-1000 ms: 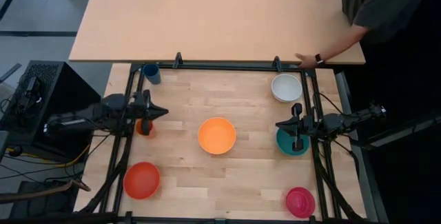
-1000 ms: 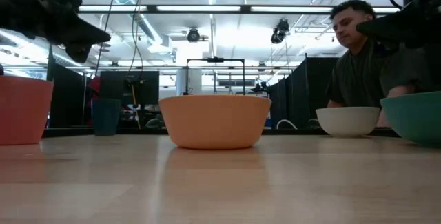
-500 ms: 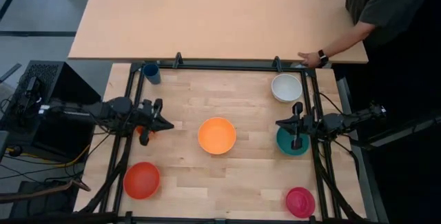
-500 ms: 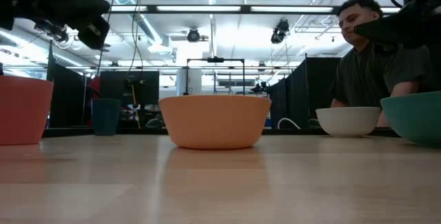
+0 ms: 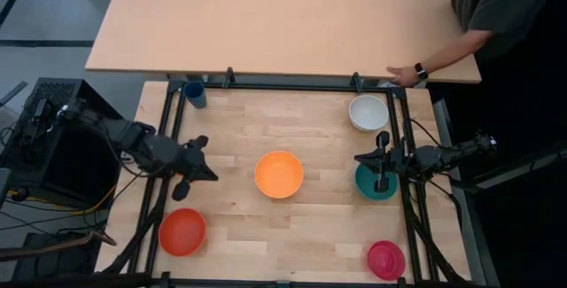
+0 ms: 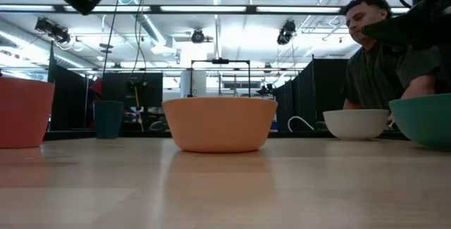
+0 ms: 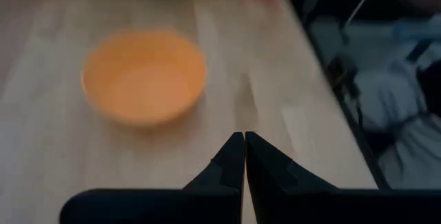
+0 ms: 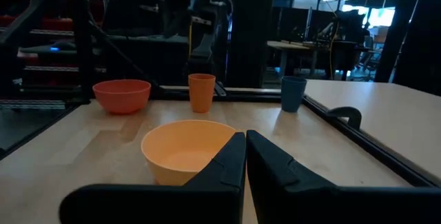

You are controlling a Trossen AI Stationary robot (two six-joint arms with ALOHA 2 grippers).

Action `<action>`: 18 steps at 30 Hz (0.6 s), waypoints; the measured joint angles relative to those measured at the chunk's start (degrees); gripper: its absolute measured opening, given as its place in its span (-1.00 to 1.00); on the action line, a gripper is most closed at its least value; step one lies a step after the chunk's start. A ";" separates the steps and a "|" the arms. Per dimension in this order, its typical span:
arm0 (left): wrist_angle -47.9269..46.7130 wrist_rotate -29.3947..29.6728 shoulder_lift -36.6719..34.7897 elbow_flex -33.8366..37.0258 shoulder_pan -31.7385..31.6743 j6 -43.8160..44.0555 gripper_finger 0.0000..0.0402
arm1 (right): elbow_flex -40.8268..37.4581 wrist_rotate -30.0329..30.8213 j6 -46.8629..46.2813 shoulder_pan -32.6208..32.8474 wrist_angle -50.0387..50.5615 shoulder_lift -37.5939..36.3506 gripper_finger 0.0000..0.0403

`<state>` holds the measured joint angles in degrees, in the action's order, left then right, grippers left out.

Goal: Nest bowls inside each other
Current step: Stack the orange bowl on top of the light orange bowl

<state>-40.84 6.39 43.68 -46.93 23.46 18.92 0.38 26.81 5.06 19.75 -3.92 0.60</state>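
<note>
Left hand (image 5: 211, 176) pinched together, empty, above pale wood-plank desk (image 5: 328, 226); smooth round yellow-orange bowl (image 5: 279, 174) just beyond. Right hand (image 5: 358, 159) also together, over glossy teal bowl (image 5: 370, 187).

high view: you look straight down, whole table in frame, yellow-orange bowl (image 5: 279, 174) near centre. low view: tabletop height, level toward the room, close on that bowl (image 6: 219, 123). left wrist view tilts down on it at 11 o'clock (image 7: 144, 76). right wrist view faces across the table; all four share it (image 8: 185, 149).
</note>
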 joint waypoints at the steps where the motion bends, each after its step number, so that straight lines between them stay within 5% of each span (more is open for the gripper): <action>1: -3.21 0.23 1.60 -1.47 0.55 1.93 -1.00 | 0.00 0.00 -0.02 0.00 0.00 0.00 -1.00; 7: -18.09 -0.43 8.78 -3.72 1.93 14.05 -1.00 | 0.00 0.02 -0.13 0.00 0.00 0.00 -1.00; 18: -18.42 -11.80 15.24 -3.51 7.03 24.46 -0.59 | 0.00 0.08 -0.19 -0.01 0.00 0.00 -1.00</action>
<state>-59.27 -5.41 58.92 -50.44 30.49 43.39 0.38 26.89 4.87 19.73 -3.92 0.60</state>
